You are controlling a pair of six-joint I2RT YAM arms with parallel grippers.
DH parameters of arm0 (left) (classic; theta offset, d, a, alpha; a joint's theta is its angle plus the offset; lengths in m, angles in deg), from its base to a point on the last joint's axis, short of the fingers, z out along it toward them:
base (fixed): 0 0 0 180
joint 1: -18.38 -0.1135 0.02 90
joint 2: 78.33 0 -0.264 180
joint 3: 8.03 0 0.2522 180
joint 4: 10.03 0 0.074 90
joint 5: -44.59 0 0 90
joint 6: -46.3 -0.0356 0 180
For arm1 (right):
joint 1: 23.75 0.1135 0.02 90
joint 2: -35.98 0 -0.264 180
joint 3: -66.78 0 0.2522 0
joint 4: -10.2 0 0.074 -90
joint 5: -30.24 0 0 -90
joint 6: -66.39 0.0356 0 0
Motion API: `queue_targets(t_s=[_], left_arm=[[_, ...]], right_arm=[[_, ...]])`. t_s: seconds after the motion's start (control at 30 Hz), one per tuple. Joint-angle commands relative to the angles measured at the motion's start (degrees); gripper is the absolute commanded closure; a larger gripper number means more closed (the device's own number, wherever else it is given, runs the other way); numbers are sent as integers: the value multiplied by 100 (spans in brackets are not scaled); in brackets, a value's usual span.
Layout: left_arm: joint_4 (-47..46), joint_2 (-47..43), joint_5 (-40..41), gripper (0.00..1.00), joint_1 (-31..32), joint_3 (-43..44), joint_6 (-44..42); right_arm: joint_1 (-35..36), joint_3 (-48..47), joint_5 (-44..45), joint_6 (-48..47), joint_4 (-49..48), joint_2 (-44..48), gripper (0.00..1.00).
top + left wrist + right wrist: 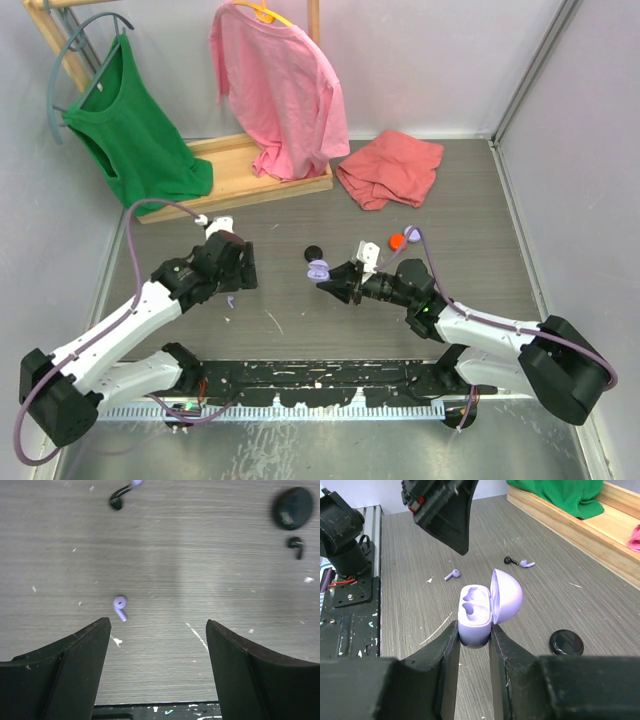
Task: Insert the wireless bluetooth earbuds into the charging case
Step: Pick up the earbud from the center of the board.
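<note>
My right gripper (474, 630) is shut on the base of a lavender charging case (479, 612), held upright above the table with its lid (506, 596) hinged open. Both wells look bare. The same case (318, 269) shows at mid-table in the top view. A lavender earbud (120, 606) lies on the table just ahead of my left gripper (157, 625), which hangs open and empty above it. A black earbud (508, 559) and another lavender one (527, 564) lie together farther off. A further black earbud (296, 544) rests beside a black disc (293, 507).
A wooden rack (235, 165) with a green top (135, 130) and a pink shirt (280, 85) stands at the back left. A red-pink cloth (390, 168) lies at the back. An orange disc (397, 240) sits behind the right arm. A black rail (320, 378) runs along the near edge.
</note>
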Motion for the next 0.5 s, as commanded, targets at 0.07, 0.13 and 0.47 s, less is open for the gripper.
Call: queue_targets(t_s=[0.07,0.13,0.47], left_arm=[[-81,393,-306,22,-780,-399,414],[-150,593,-438,23,-981,-487,380],[-402,1919,-725,42,-1481,-406,79]], right_arm=[[27,135,480,55,-821,32,99],[29,162,592,49,-842,40,99],[25,251,953,48,-892,6,99]])
